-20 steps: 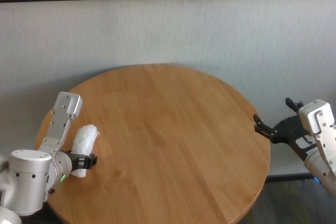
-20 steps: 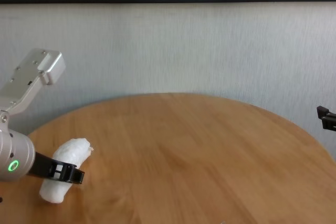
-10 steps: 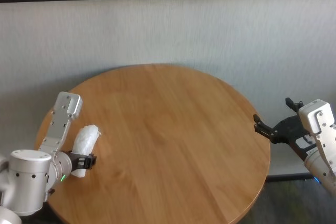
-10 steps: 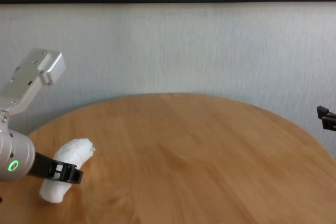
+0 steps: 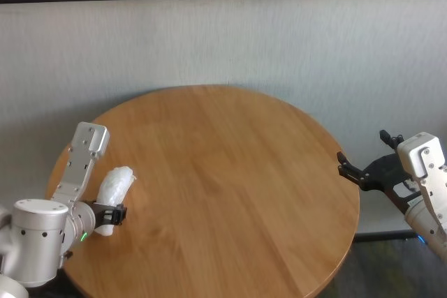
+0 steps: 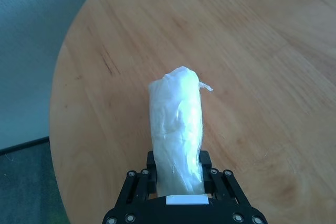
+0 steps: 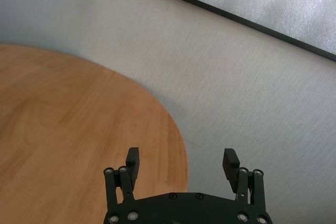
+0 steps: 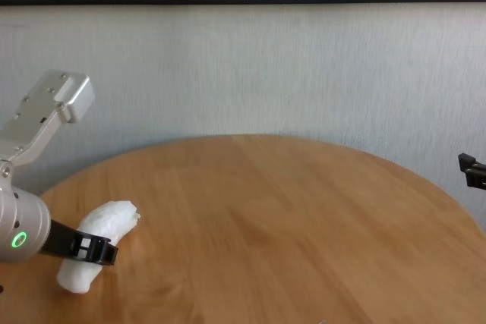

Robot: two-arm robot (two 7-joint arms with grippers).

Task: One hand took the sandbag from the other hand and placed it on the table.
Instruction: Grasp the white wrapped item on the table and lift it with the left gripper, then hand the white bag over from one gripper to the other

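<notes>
Left gripper [image 6: 178, 174] pinching the sandbag [image 6: 177, 132] on the table [image 5: 230, 172], right gripper [image 7: 181, 163] spread, idle off the edge

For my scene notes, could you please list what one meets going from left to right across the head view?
Left gripper shut on the sandbag → bare wood of the table → right gripper, open, beyond the table's right edge.

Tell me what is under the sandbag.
Bare table wood lies around the sandbag, with the left gripper shut on its near end. The bag rests on the wood. The right gripper hangs open beyond the table's edge.
</notes>
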